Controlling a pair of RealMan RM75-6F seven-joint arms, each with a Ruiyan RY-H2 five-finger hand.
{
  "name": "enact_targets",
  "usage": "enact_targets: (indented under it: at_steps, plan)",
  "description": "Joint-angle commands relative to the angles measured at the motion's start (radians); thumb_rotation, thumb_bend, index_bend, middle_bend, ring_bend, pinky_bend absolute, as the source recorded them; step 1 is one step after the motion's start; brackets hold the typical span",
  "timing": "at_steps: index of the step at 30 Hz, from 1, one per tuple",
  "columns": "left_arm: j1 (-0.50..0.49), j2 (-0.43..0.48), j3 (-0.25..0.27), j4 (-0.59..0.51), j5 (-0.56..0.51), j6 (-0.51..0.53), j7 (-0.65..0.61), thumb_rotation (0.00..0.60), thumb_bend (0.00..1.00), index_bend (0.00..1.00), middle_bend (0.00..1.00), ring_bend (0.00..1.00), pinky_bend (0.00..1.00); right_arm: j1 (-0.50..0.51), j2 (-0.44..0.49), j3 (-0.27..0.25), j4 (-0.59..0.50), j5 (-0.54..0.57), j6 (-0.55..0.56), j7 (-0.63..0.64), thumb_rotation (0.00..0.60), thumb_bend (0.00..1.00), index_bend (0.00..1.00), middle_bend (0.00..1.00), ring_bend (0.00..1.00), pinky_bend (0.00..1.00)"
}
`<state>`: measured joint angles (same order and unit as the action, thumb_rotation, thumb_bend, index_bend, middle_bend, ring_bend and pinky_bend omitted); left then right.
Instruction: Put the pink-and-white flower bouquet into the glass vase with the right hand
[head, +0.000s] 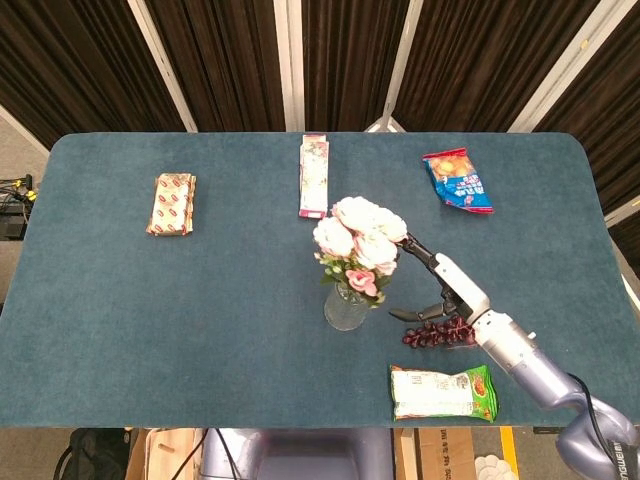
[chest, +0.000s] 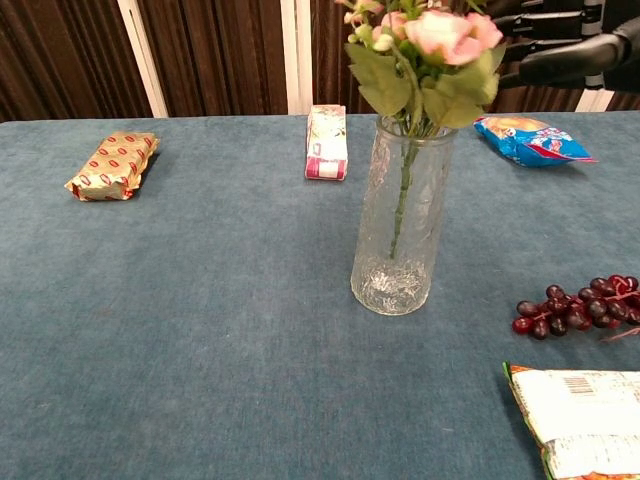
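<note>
Dark curtains with pale slats close off the far side of a teal desk (head: 150, 300) in the head view. On it the right hand (head: 432, 285) reaches in from the robot's right with its fingers (head: 415, 250) spread wide and holding nothing; one long finger ends just beside the bouquet (head: 357, 240), and I cannot tell whether it touches the blooms. The bouquet stands in the glass vase (head: 345, 308), just left of the hand. Purple grapes (head: 438, 334) lie under the wrist, and a green-and-white snack pack (head: 442, 392) lies nearer the robot. The likely trouble is a finger catching a leaf or bloom as the arm draws off, which could drag the stems out or tip the vase.

From the chest view, the stems run down inside the vase (chest: 398, 225) almost to its base, leaning a little, so the flowers (chest: 425, 40) look settled. Only dark fingers (chest: 575, 55) show at the upper right, apart from one another and empty, just right of the leaves. The top-heavy blooms could rock the tall, narrow vase if nudged.
</note>
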<state>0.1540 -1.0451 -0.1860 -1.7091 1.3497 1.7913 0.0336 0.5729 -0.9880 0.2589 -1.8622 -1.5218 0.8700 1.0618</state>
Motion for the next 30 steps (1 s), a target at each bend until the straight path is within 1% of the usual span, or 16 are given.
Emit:
enact_targets:
  at_steps: [1, 5, 7, 11, 15, 18, 21, 25, 30]
  plan:
    - [0.0, 0.0, -0.001, 0.0, -0.002, 0.0, 0.0, 0.6, 0.19, 0.15, 0.0, 0.0, 0.02, -0.014, 0.025, -0.016, -0.019, -0.01, 0.019, 0.003, 0.6, 0.21, 0.16, 0.02, 0.02, 0.0]
    - [-0.001, 0.0, -0.002, 0.001, -0.007, -0.003, 0.001, 0.6, 0.19, 0.15, 0.0, 0.0, 0.02, -0.055, 0.065, -0.039, -0.031, -0.031, 0.083, 0.023, 0.6, 0.21, 0.16, 0.02, 0.02, 0.0]
    - [-0.002, 0.0, -0.002, 0.002, -0.006, -0.004, 0.002, 0.6, 0.19, 0.15, 0.0, 0.0, 0.02, -0.092, 0.089, -0.05, -0.024, -0.034, 0.139, -0.002, 0.6, 0.21, 0.16, 0.02, 0.02, 0.0]
    - [-0.005, -0.002, 0.001, 0.002, 0.0, -0.005, 0.009, 0.6, 0.19, 0.15, 0.0, 0.0, 0.02, -0.189, 0.116, -0.075, 0.001, -0.007, 0.274, -0.152, 0.6, 0.21, 0.16, 0.02, 0.02, 0.0]
    - [-0.007, -0.006, 0.005, -0.001, 0.009, -0.004, 0.02, 0.6, 0.19, 0.15, 0.0, 0.0, 0.02, -0.302, 0.135, -0.126, 0.019, 0.012, 0.4, -0.318, 0.6, 0.21, 0.16, 0.02, 0.02, 0.0]
    - [-0.006, -0.006, 0.01, -0.003, 0.018, -0.002, 0.026, 0.6, 0.19, 0.15, 0.0, 0.0, 0.02, -0.382, 0.129, -0.167, 0.045, -0.001, 0.496, -0.402, 0.6, 0.21, 0.16, 0.02, 0.02, 0.0]
    - [-0.003, -0.008, 0.016, -0.005, 0.029, 0.005, 0.028, 0.6, 0.19, 0.15, 0.0, 0.0, 0.02, -0.459, 0.101, -0.203, 0.082, -0.028, 0.601, -0.504, 0.6, 0.21, 0.16, 0.02, 0.02, 0.0]
    - [0.004, -0.007, 0.021, -0.006, 0.04, 0.017, 0.018, 0.6, 0.19, 0.15, 0.0, 0.0, 0.02, -0.521, 0.054, -0.234, 0.132, -0.077, 0.695, -0.646, 0.6, 0.21, 0.16, 0.02, 0.02, 0.0]
    - [0.014, 0.003, 0.025, -0.004, 0.043, 0.023, -0.004, 0.6, 0.19, 0.15, 0.0, 0.0, 0.02, -0.56, 0.022, -0.255, 0.164, -0.119, 0.752, -0.805, 0.6, 0.21, 0.16, 0.02, 0.02, 0.0]
